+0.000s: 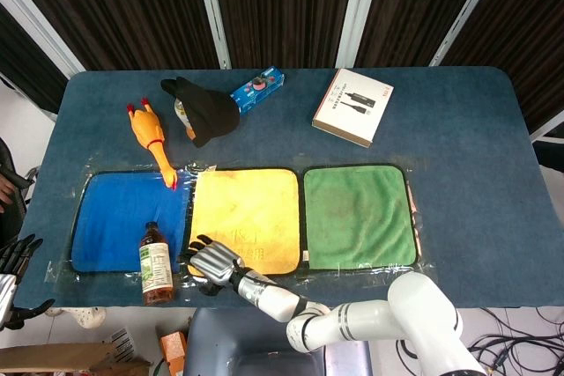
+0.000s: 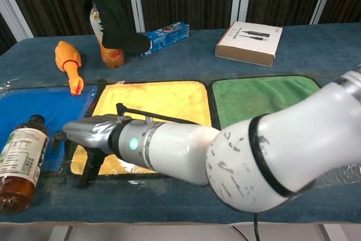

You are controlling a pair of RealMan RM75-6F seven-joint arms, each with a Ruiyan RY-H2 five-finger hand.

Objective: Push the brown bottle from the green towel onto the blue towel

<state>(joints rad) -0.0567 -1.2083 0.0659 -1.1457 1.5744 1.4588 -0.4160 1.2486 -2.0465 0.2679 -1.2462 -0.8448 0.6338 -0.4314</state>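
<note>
The brown bottle [image 1: 156,263] lies on its side, cap pointing away from me, over the near right corner of the blue towel [image 1: 115,217]; its base sticks out past the towel's front edge. The chest view shows the bottle [image 2: 20,159] at the far left. My right hand [image 1: 211,261] lies low over the yellow towel's near left corner with its fingers stretched toward the bottle, holding nothing; whether they touch it is unclear. The green towel [image 1: 357,216] lies bare at the right. My left hand [image 1: 13,257] hangs off the table's left edge with its fingers apart.
A yellow towel [image 1: 251,209] lies between the blue and green ones. Behind them are a rubber chicken [image 1: 150,138], a black cloth [image 1: 207,112] draped over a bottle, a small blue box [image 1: 258,88] and a white box [image 1: 353,106]. The table's front edge runs just beyond the bottle's base.
</note>
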